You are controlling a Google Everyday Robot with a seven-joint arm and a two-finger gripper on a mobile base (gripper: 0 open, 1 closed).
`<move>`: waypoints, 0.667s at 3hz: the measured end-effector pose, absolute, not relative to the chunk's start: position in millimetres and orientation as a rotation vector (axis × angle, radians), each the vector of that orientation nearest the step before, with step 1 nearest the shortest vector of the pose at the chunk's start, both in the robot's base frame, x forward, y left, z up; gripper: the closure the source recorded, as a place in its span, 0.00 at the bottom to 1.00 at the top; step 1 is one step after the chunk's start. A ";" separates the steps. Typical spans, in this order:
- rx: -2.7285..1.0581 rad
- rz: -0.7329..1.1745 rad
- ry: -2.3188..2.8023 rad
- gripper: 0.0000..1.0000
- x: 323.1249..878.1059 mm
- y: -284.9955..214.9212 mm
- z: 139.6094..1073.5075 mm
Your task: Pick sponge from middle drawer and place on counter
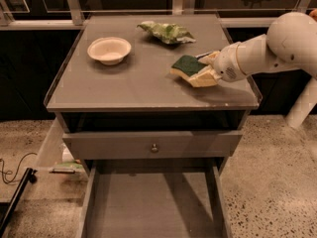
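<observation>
Camera view looks down on one grey cabinet whose counter [143,86] carries three things: one white bowl [109,49] at the rear left, one green-and-white snack bag [167,31] at the rear middle, and one sponge [187,64] towards the right edge. The sponge lies with its dark green face up and its pale yellow foam below, tilted slightly. It sits low at the counter surface, and whether it touches or hangs just above cannot be told. The single gripper [202,68] reaches in from the right on one white arm [262,51], its two jaws closed upon the right end of the sponge, one finger on the far side and one on the near side. Bowl and bag stand well apart from the sponge and from each other. Beneath the counter two drawer parts show: one grey drawer front [114,145] with one small round knob [154,147], and under it the middle drawer [148,207], drawn out towards the camera, its flat grey floor and two thin side walls in sight.
</observation>
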State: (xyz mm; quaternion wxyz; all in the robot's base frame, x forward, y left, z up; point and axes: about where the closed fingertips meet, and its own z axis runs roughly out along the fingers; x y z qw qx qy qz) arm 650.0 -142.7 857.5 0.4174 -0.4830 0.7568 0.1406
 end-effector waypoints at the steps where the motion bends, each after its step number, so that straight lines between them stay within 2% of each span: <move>1: -1.213 0.354 1.899 0.81 650.0 -142.5 856.8; 2: -1.213 0.354 1.899 0.58 650.0 -142.5 856.8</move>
